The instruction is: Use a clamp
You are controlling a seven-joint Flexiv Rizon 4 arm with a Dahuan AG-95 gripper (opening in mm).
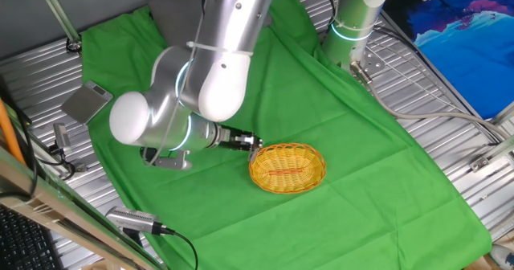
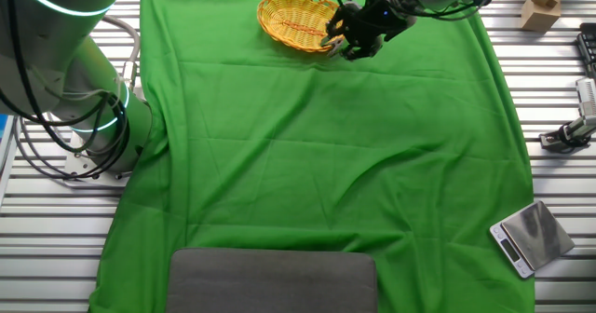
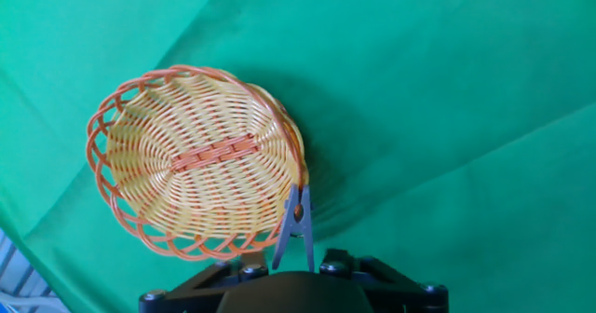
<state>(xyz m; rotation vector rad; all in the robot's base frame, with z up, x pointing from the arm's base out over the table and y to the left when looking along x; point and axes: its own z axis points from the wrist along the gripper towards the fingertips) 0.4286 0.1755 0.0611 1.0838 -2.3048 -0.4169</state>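
1. The small pale grey clothespin-like clamp (image 3: 295,227) sits at the right-hand rim of the oval woven wicker basket (image 3: 149,117) in the hand view, its two thin prongs spreading in a V toward the camera and its nose reaching the rim.
2. The black two-finger tool (image 2: 354,34) is low over the green cloth (image 2: 317,164) covering the table, right beside the basket's near edge; the other fixed view shows the same closeness (image 1: 245,142).
3. The tool appears to be clenched on the clamp's prongs, but the fingertips fall below the edge of the hand view, so I cannot tell for certain whether it is gripping or has let go.
4. The step in hand looks like fixing the clamp onto the basket rim. To do it well, the prongs should be squeezed evenly so that the nose opens fully before it slides over the weave.
5. The nose should straddle the rim squarely, one side inside and one outside, not skewed along it.
6. The basket is light and lies loose on the cloth, so a sideways push could shove or tip it; the approach should be gentle.
7. Pressure should be eased off slowly so that the spring bites the rim.
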